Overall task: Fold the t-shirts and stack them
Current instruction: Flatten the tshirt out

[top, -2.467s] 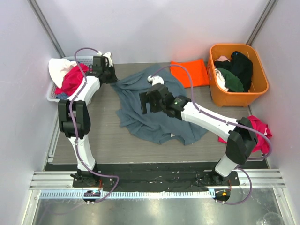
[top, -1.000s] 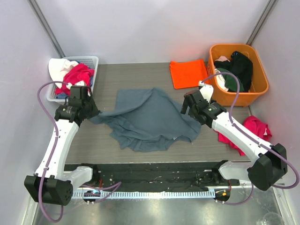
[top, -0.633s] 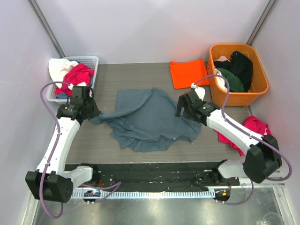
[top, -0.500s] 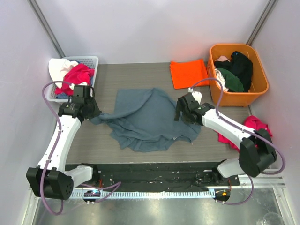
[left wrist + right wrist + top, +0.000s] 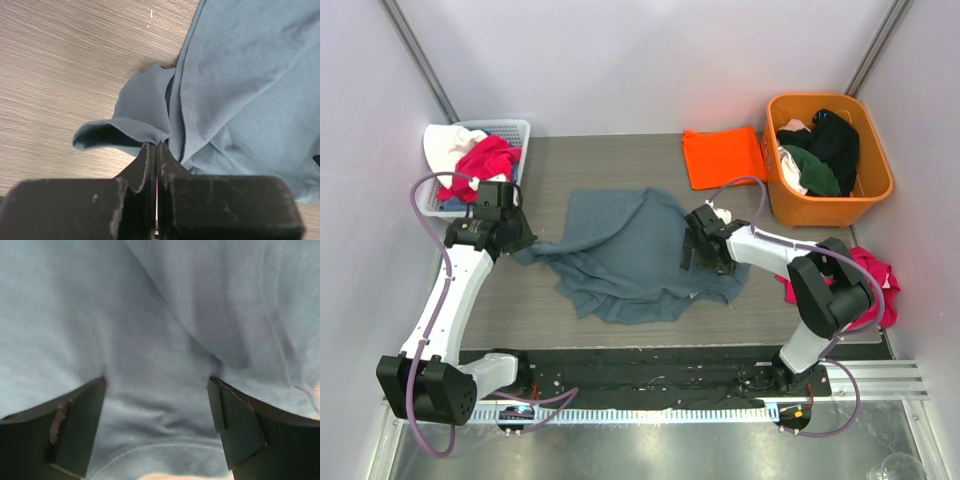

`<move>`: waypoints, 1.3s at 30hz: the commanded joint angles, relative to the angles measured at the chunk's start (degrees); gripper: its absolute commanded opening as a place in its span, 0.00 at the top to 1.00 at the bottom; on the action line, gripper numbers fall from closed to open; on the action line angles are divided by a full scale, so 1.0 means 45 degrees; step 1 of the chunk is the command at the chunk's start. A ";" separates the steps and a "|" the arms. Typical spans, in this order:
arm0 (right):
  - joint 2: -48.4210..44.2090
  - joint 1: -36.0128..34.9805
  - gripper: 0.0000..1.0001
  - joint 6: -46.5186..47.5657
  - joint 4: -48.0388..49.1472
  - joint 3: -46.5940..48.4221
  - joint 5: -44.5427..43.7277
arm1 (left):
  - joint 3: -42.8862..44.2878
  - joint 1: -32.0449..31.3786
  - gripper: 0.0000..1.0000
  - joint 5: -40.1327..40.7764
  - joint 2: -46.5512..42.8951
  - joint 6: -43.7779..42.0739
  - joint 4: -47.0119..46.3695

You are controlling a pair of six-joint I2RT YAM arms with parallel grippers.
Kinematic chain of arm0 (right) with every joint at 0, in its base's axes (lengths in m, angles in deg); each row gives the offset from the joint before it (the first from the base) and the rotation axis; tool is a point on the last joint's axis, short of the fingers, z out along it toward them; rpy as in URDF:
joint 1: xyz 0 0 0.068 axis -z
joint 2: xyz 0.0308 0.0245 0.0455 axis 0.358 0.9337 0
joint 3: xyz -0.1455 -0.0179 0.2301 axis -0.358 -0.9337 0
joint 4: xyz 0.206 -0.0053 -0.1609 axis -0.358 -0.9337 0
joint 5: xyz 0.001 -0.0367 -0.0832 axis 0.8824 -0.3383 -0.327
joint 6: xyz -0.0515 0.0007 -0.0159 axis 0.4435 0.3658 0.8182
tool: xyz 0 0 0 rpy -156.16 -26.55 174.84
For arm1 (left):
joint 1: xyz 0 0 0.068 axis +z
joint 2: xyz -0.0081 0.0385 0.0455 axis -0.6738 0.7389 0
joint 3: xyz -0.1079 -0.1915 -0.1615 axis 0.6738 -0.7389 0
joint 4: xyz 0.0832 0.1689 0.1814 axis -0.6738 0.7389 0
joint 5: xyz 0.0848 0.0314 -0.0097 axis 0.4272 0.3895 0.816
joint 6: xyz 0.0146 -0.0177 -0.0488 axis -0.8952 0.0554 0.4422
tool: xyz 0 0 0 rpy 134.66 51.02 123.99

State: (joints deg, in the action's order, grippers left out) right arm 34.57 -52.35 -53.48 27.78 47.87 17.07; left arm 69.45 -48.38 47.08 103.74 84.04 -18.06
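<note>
Wood-grain surface [image 5: 620, 160] between pale walls [image 5: 620, 60]. The slate t-shirt [image 5: 620, 250] lies rumpled mid-surface (one sleeve curled). The left end effector [image 5: 154, 150] pinches its edge; the right end effector [image 5: 157, 420] is spread wide over it.

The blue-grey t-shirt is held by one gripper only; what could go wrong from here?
The left gripper is shut on only a thin edge of the blue-grey t-shirt, so a pull may slip it free. The right gripper is open over wrinkled cloth; closing there may pinch several layers. The shirt's near edge lies bunched, so a fold now would likely come out crooked.
</note>
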 commanded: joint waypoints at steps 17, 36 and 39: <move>0.4404 0.0761 0.97 0.1742 -0.0360 0.3901 -0.2002 | 0.0166 -0.0010 1.00 0.0343 -0.0413 -0.0168 -0.0272; 0.2283 0.1798 0.16 0.3935 -0.0480 0.9359 -0.0581 | -0.0283 -0.0029 1.00 -0.0418 -0.0668 0.0203 -0.0447; 0.0095 0.1447 0.13 0.3349 -0.0674 0.6962 0.0239 | -0.0284 -0.0029 1.00 -0.0594 -0.0453 0.0223 -0.0623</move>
State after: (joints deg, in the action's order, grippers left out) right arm 50.29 -43.56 -35.43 24.64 87.45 12.16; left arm 68.38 -48.41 45.99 101.60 84.39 -18.15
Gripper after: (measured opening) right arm 0.858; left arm 0.014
